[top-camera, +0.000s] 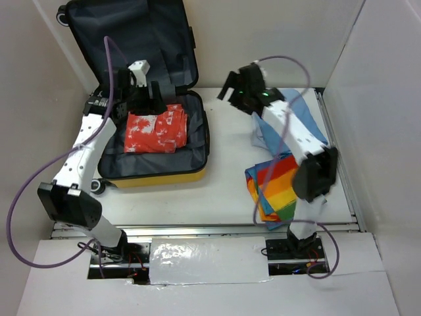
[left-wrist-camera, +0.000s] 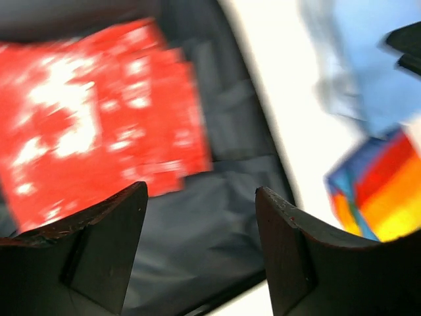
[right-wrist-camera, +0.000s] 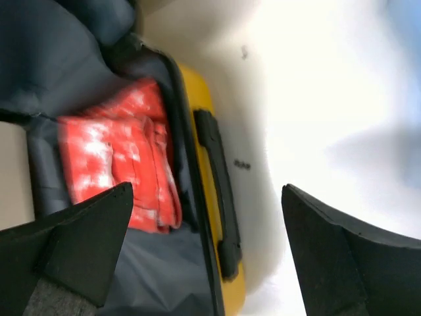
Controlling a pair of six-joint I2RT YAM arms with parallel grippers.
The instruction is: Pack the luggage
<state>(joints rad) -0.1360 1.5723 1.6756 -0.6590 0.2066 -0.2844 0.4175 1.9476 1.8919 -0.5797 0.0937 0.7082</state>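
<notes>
White tabletop (top-camera: 230, 131) between pale walls: yellow hard-shell luggage (top-camera: 164, 176) open at left, red patterned cloth (top-camera: 156, 131) inside; left pincer (left-wrist-camera: 200, 197) and right pincer (right-wrist-camera: 207, 189) both spread, empty; shell probably stiff, light, slick, best gripped at black side handle (right-wrist-camera: 217, 164).

1. A white bench (top-camera: 230, 178) fills the middle, evenly lit, with only soft shadows on it.
2. A plain pale back wall (top-camera: 276, 39), left wall (top-camera: 33, 79) and right wall (top-camera: 385, 99) enclose it.
3. A metal rail (top-camera: 210, 230) runs along its near edge, with a white board (top-camera: 66, 283) in front.
</notes>
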